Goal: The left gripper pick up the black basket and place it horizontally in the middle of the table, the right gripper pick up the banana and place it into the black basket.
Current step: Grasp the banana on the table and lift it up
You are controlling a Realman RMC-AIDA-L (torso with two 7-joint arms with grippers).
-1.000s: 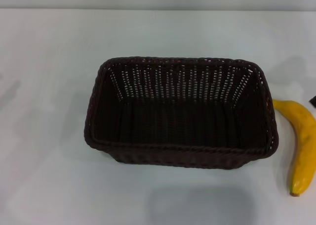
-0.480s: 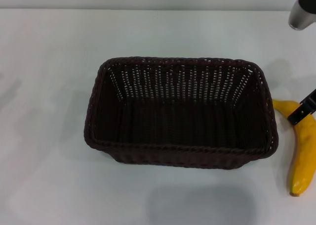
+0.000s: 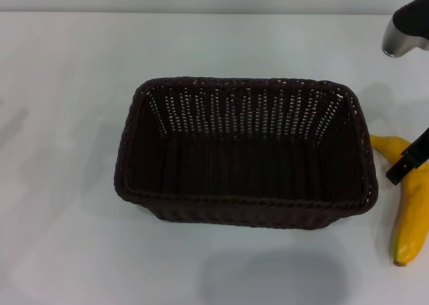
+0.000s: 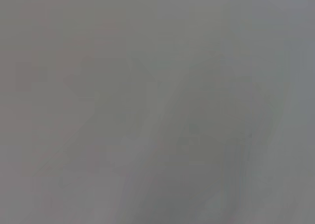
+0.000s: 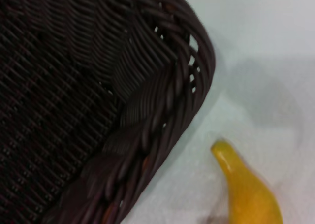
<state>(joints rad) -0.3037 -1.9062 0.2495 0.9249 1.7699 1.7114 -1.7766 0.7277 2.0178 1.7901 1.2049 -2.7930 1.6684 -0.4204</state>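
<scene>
Your basket [image 3: 245, 154] sits mid-table [image 3: 67, 251], empty; the banana [image 3: 410, 198] lies at its 3 o'clock. The right gripper [image 3: 406, 164] hovers over the banana's far end; whether it's open, I can't tell. The banana is probably soft and smooth: grip mid-curve, gently.

right hand [image 3: 406, 163] cut off at edge, partly covering banana [image 3: 410, 214]

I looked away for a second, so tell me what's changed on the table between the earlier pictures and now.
The right gripper has come in from the right edge and now hangs over the banana, its dark finger crossing the upper part; no grasp shows yet. The black basket and banana stayed put on the table. The left gripper is out of view.
</scene>
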